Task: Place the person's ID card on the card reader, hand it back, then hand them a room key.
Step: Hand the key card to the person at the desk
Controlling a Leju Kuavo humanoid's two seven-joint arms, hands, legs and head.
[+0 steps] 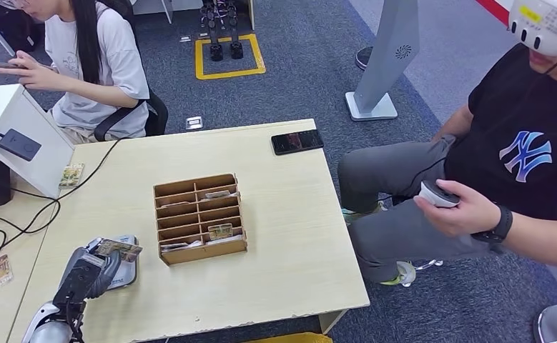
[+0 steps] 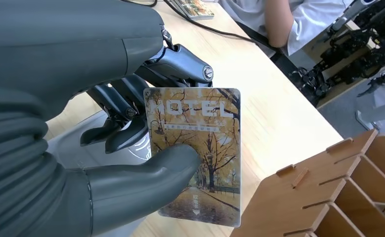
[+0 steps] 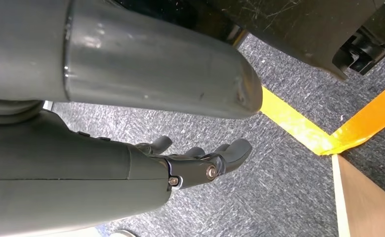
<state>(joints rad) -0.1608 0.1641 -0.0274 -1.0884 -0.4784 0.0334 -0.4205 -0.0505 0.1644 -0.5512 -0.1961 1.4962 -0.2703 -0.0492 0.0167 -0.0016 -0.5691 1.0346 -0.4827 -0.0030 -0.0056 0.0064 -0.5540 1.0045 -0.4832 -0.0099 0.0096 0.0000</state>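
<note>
Head view: wooden organizer [image 1: 199,219] slots hold cards [image 1: 220,231].

Left robot hand [image 1: 89,270] raised, thumb and fingers pinching card [image 2: 196,155]; right robot hand [image 3: 200,160] hanging, fingers loosely apart.

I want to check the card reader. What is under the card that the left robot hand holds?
Under the HOTEL card held by the left robot hand lies a grey card reader on the table. The hand and card cover most of its top.
</note>
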